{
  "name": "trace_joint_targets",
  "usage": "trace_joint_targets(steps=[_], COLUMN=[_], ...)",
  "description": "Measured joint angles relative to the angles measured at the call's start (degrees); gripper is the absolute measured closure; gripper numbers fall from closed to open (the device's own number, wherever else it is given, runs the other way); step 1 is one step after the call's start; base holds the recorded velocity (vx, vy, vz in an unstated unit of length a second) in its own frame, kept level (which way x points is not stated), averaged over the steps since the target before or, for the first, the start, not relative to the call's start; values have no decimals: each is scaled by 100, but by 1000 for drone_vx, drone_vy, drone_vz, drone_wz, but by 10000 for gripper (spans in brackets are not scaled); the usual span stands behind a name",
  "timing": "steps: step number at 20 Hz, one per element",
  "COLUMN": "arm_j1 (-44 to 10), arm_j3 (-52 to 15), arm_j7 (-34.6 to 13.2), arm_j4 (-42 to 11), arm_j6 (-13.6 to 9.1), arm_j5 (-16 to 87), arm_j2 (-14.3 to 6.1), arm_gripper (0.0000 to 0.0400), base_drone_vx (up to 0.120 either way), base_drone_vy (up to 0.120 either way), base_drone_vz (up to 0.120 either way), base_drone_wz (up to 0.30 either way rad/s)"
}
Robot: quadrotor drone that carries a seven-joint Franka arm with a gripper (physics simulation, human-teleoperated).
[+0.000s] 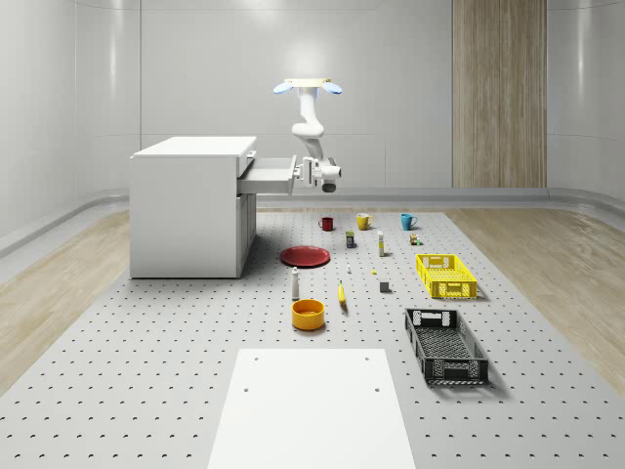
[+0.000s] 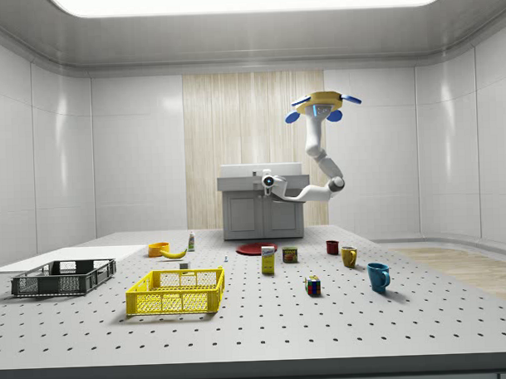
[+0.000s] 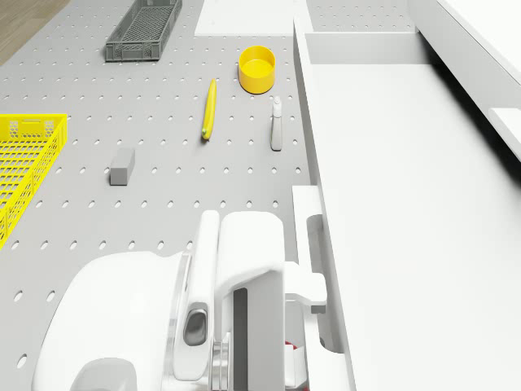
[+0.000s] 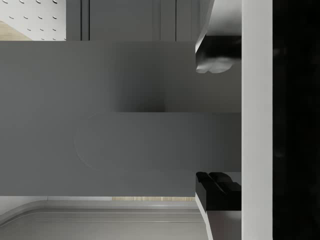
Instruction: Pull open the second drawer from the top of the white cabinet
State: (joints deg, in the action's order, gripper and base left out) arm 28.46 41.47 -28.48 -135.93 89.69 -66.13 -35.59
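Edges first: the white cabinet (image 1: pixel 186 215) stands on the perforated worktop (image 1: pixel 146 371) toward the whole-scene view's left. One upper drawer (image 1: pixel 266 176) is pulled out past its face, toward the view's right. I cannot tell from here which drawer in the stack it is. The end effector (image 1: pixel 312 174) sits at that drawer's front edge, by the handle, and I cannot tell whether it is clamped there. The drone (image 1: pixel 308 88) hovers above and just beyond the drawer front, with its arm bent down to it. Below the drawer lies one red plate (image 1: pixel 306 256).

By my count there are:
- Three mugs: red (image 1: pixel 326 224), yellow (image 1: pixel 363 222) and blue (image 1: pixel 407 222).
- Two crates: yellow (image 1: pixel 445 276) and black (image 1: pixel 445 345).
- One orange bowl (image 1: pixel 308 314), one banana (image 1: pixel 342 293) and one white bottle (image 1: pixel 295 283).

One white slab (image 1: pixel 312 410) lies at the near edge. Bare worktop stretches along the whole-scene view's left, in front of the cabinet.
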Motion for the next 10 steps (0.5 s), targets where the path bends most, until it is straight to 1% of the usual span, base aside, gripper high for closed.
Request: trace_joint_targets(steps=[2, 3, 4, 6, 7, 8, 9, 10], arm_j1=[34, 37, 78, 257, 336, 375, 446, 534], arm_j3=[32, 23, 28, 95, 154, 192, 177, 242], arm_j7=[-7, -331, -579, -920, -819, -639, -1016, -897], arm_j4=[4, 55, 98, 134, 108, 91, 158, 107], arm_j6=[12, 18, 59, 214, 266, 275, 337, 410], arm_j5=[18, 62, 111, 272, 323, 303, 332, 336], arm_j2=[-15, -86, -166, -339, -363, -358, -451, -467], arm_gripper=[104, 105, 94, 35, 2, 0, 0, 16], base_drone_vx=[0, 0, 0, 0, 0, 0, 0, 0], base_drone_vy=[0, 0, 0, 0, 0, 0, 0, 0], base_drone_vz=[0, 0, 0, 0, 0, 0, 0, 0], base_drone_wz=[0, 0, 0, 0, 0, 0, 0, 0])
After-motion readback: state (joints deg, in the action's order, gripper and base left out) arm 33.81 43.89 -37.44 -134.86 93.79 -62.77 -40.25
